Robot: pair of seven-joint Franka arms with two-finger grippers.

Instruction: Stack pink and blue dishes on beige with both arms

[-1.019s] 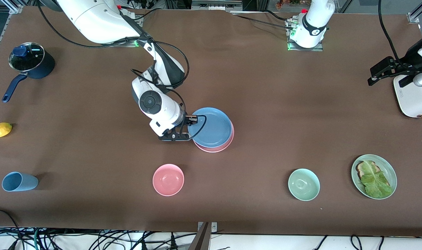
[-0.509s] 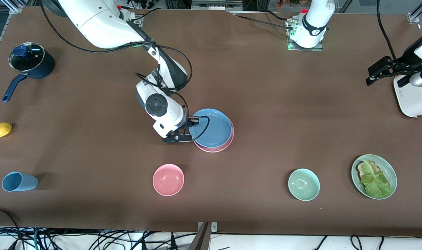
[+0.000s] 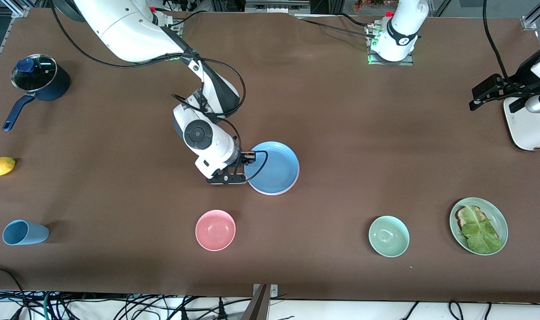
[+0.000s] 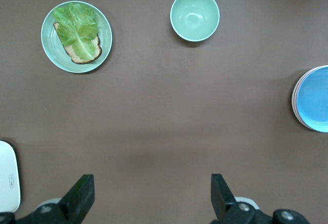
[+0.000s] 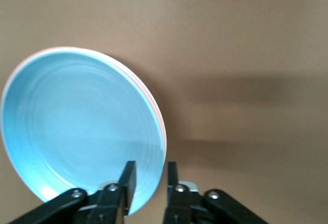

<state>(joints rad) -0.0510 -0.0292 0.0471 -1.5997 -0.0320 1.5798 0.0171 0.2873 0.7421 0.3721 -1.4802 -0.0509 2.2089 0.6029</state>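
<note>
Right gripper (image 5: 151, 170), mid-frame in the front view, straddles the blue plate (image 5: 77, 131) rim, jaws narrowly parted and, by the look of it, loose. Blue lies flat on the pink plate (image 5: 160, 124), only pink's rim showing. Beige plate is not visible, so whether it is underneath is unclear. Left gripper (image 4: 148, 193) waits wide apart over bare table (image 4: 154, 106). No readable writing.

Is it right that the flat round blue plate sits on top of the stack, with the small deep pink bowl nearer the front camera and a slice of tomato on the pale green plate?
Not quite. The pale green plate holds a lettuce leaf on toast, not tomato; the left wrist view shows it. The flat round blue plate does top the stack, and the small deep pink bowl is nearer the front camera.
</note>
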